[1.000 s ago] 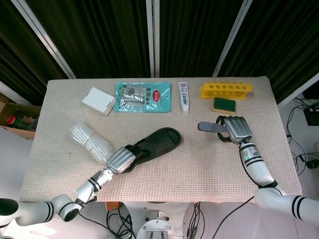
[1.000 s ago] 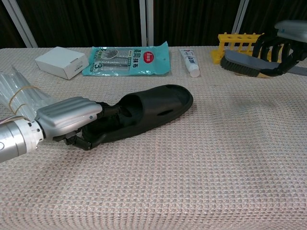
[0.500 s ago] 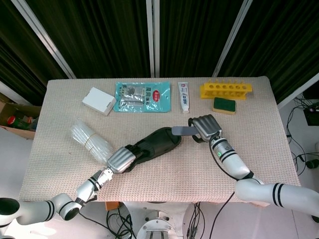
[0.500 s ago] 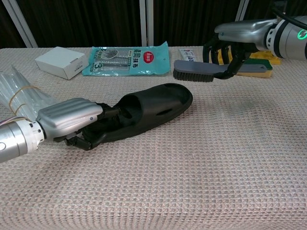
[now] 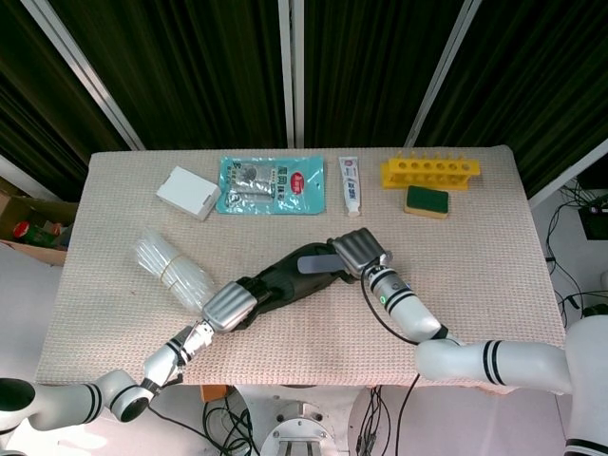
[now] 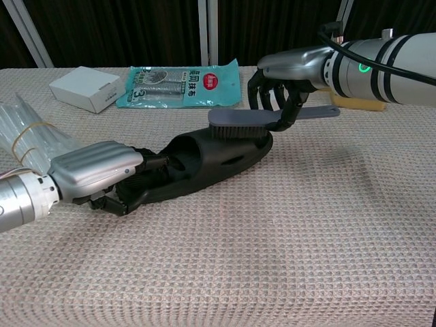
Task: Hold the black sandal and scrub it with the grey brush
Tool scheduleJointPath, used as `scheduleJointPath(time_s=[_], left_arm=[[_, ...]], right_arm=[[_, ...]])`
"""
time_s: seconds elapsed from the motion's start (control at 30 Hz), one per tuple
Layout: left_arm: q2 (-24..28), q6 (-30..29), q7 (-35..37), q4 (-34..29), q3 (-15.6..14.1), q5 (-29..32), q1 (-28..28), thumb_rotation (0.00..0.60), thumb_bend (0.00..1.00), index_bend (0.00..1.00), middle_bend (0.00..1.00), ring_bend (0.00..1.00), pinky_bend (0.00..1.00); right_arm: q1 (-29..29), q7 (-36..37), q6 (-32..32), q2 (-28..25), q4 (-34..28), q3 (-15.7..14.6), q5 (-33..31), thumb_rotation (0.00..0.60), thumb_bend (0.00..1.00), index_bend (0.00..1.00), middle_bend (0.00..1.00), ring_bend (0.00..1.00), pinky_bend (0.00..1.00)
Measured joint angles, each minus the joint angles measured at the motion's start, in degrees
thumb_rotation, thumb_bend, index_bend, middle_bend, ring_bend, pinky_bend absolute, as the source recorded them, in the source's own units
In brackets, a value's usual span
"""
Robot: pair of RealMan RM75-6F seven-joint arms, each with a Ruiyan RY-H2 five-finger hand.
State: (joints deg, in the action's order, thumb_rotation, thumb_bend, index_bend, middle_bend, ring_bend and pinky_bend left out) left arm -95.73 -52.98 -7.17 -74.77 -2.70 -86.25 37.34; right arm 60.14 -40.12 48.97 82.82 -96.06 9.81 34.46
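Nearest the robot, the left hand [image 6: 95, 172] lies low over the woven surface [image 6: 286, 259], its forearm reaching in from the lower left; its fingers [image 6: 112, 197] are curled around the heel end of the black sandal [image 6: 204, 163], which it grips. The sandal rests on the surface, pointing diagonally from near left to far right, at about the middle of the surface in the head view [image 5: 290, 274]. Over the toe end, the right hand [image 6: 289, 71] reaches in from the right with its back upward, its fingers wrapped around the handle of the grey brush [image 6: 238, 121]; the brush head lies bristles-down on the sandal's upper. To the left, a bundle of clear tubes [image 5: 171, 269] bound by a rubber band lies just beside the left hand. Along the far edge stand a white box [image 5: 188, 192], a teal packet [image 5: 266, 183], a white tube [image 5: 351, 183], a yellow rack [image 5: 430, 172] whose contents cannot be told, and a green-and-yellow sponge [image 5: 427, 201].
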Motion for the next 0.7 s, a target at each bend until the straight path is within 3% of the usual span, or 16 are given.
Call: scheduleJointPath(time_s=[0.53,0.7], left_arm=[[-0.55,0.39,-1.75,0.56,-0.27,-0.05,-0.03,0.600,0.56,0.27,0.35,0.23,0.31],[-0.26,0.21,-1.94,0.32,-0.25,0.00,-0.15,0.600,0.56,0.27,0.35,0.23,0.31]], right_arm=[[7.60,0.60,-2.07,4.58,4.58,1.37,-9.02,0.600,0.50,0.84,0.66,0.56,0.57],[8.00,0.08,-0.28,3.05,3.21,0.41,-9.52,0.600,0.50,0.84,0.66,0.56,0.57]])
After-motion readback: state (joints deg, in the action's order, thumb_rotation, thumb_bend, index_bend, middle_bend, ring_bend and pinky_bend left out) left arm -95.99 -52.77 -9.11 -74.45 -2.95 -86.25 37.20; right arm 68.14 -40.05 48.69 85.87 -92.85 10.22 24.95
